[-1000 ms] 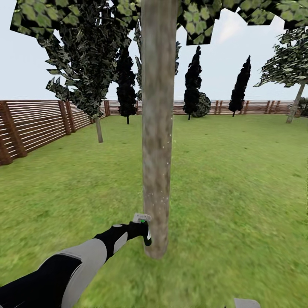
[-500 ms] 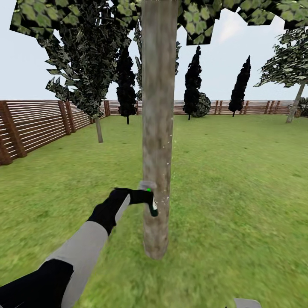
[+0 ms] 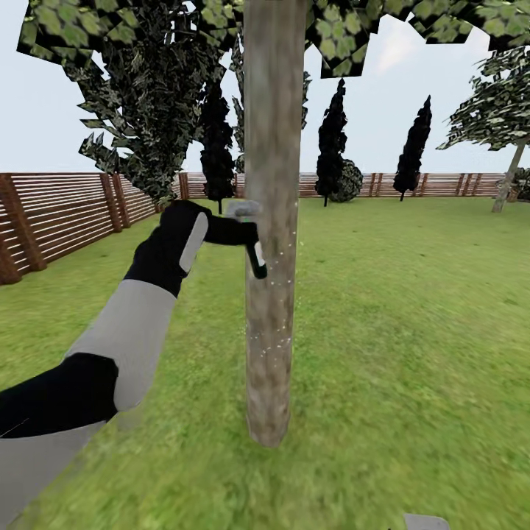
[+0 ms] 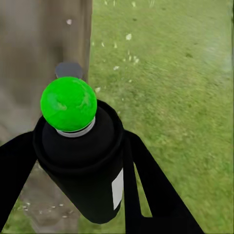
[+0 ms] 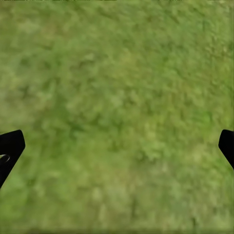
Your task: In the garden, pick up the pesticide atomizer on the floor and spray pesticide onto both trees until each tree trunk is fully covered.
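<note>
A straight grey-brown tree trunk (image 3: 271,309) rises in the middle of the head view, flecked with tiny white specks, with blocky green leaves (image 3: 346,37) above. My left gripper (image 3: 239,232) is raised against the trunk's left side, shut on the pesticide atomizer (image 3: 254,254), whose pale grey head points at the bark. In the left wrist view the atomizer (image 4: 83,165) shows a dark body, a white label and a bright green dot (image 4: 68,103) between black fingers (image 4: 151,195), with the tree trunk (image 4: 44,44) just beyond it. My right gripper (image 5: 117,146) hangs open over grass.
Green lawn (image 3: 412,309) spreads all around. A brown slat fence (image 3: 59,213) runs along the left and the far side. A thinner tree (image 3: 171,224) stands at the left, another leaning one (image 3: 508,184) at far right, and dark columnar trees (image 3: 331,147) line the back fence.
My left arm has lifted the atomizer up along the trunk, from near its base to about mid-height. More white specks dot the bark.
</note>
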